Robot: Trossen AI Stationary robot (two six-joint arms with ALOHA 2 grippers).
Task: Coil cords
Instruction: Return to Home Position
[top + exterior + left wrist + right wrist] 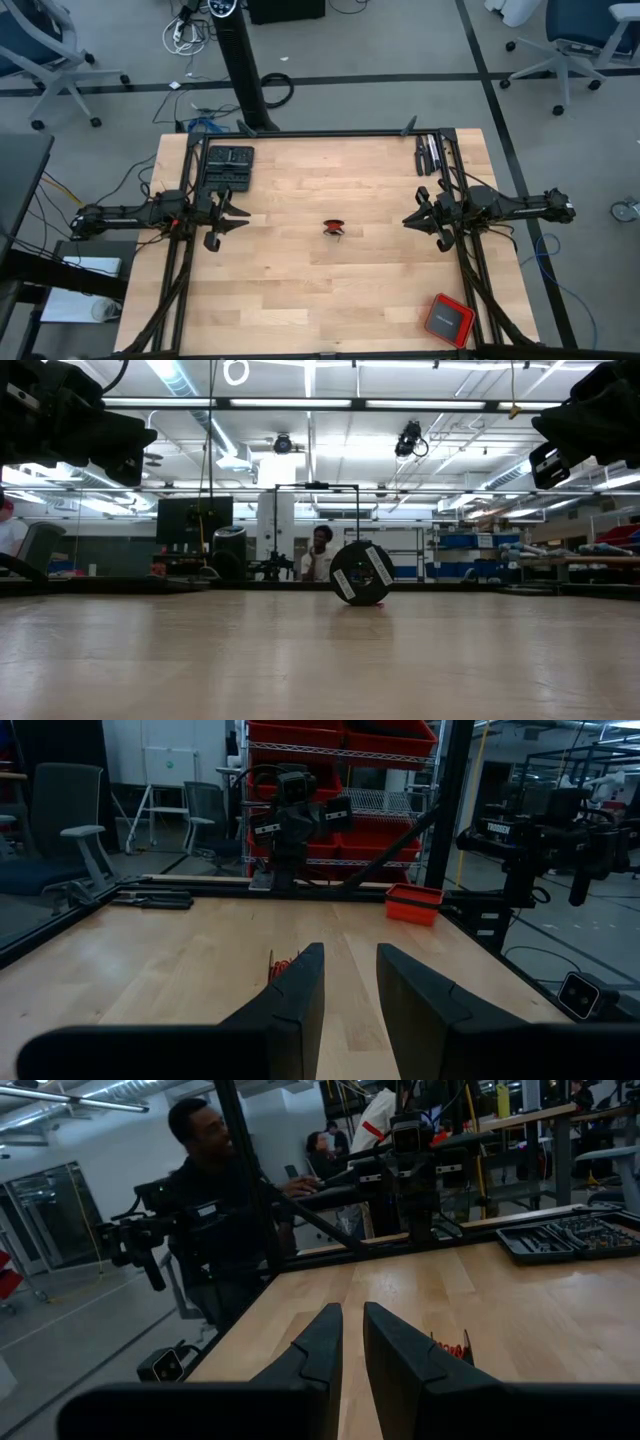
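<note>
The cords show as one small, tight red bundle (335,227) resting on the middle of the wooden table, untouched. The left wrist view catches it as thin red strands (283,963) beside a finger, and the right wrist view does the same (452,1348). In the low view a dark round shape with pale labels (361,572) stands at that spot. My left gripper (243,218) hangs level at the table's left side, open and holding nothing (350,950). My right gripper (407,220) hangs level at the right side, its fingers a narrow gap apart (352,1308).
A black tool tray (229,166) lies at the far left of the table. Dark tools (428,153) lie at the far right. A red square box (447,319) sits at the near right corner. People are in the room beyond the table (215,1150).
</note>
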